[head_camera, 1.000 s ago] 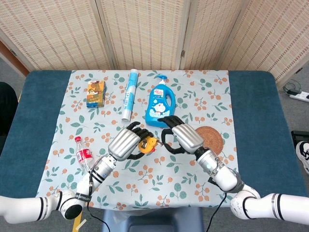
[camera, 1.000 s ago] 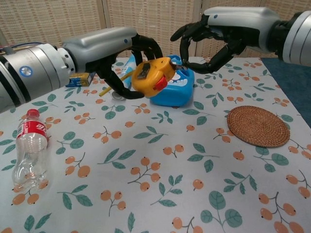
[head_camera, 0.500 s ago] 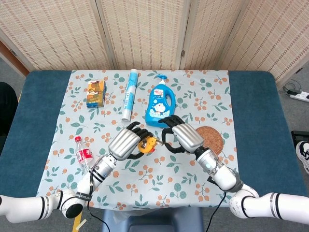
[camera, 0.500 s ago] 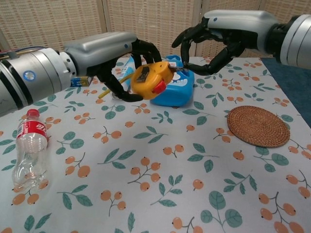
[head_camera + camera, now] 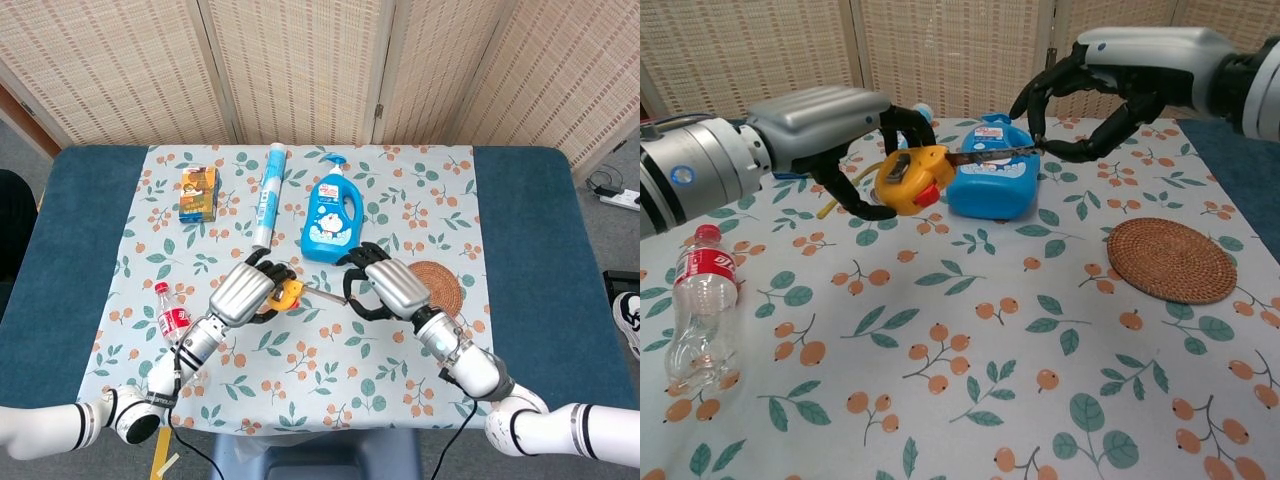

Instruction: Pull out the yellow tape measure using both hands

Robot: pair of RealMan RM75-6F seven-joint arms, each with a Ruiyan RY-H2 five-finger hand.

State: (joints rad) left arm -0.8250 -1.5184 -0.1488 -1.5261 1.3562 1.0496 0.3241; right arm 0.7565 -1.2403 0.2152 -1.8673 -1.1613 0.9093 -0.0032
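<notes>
Tape measure [image 5: 908, 178] hung above the bench [image 5: 970, 350], its case gripped in my left robot hand [image 5: 840, 135]. My right robot hand [image 5: 1095, 95] pinched the blade tip, with a short strip [image 5: 985, 154] drawn out between them. I judged the pull begun, most of it left

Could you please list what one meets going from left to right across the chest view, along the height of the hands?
Left hand gripping the yellow tape measure → pulled-out tape blade, crossing in front of the blue bottle → right hand pinching the blade's end.
</notes>
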